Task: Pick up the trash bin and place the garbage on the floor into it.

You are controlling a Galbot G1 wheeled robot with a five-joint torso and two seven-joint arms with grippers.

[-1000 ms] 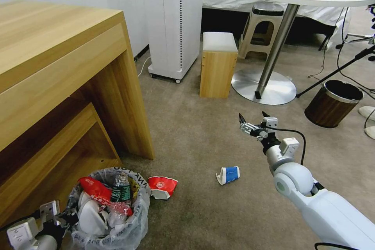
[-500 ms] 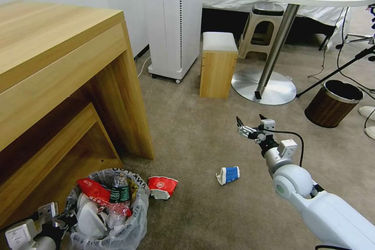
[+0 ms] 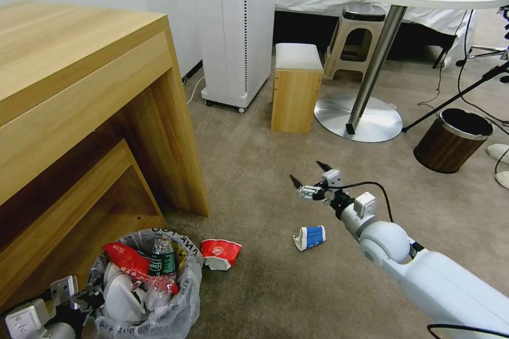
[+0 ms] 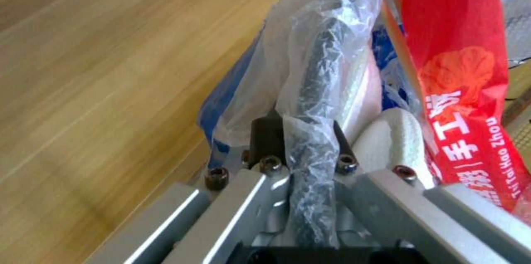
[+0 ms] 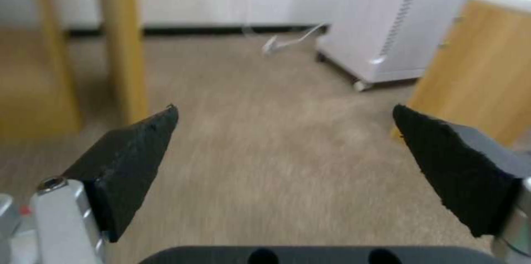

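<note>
The trash bin [image 3: 159, 302], lined with a crinkly plastic bag, stands at the lower left beside the desk. It holds a red packet [image 3: 130, 259], a green-labelled bottle [image 3: 163, 259] and white slippers [image 3: 122, 296]. My left gripper [image 3: 85, 296] is shut on its bag-wrapped rim [image 4: 310, 89], seen close up in the left wrist view with the gripper [image 4: 301, 131] clamped around it. On the floor [image 3: 265, 286] lie a red-white paper cup [image 3: 220, 252] and a blue-white paper cup [image 3: 310, 237]. My right gripper [image 3: 307, 177] hovers open just beyond the blue-white cup, with bare carpet between its fingertips [image 5: 138, 147].
A wooden desk [image 3: 79, 90] rises on the left, right beside the bin. Farther off stand a white appliance [image 3: 233, 26], a wooden stool [image 3: 296, 87], a round table's base [image 3: 358, 116] and a brown wood-grain bin [image 3: 452, 139]. Cables run along the right side.
My right gripper has swung left and a little lower, toward the blue-white cup, staying open. The left gripper and the bin have barely moved.
</note>
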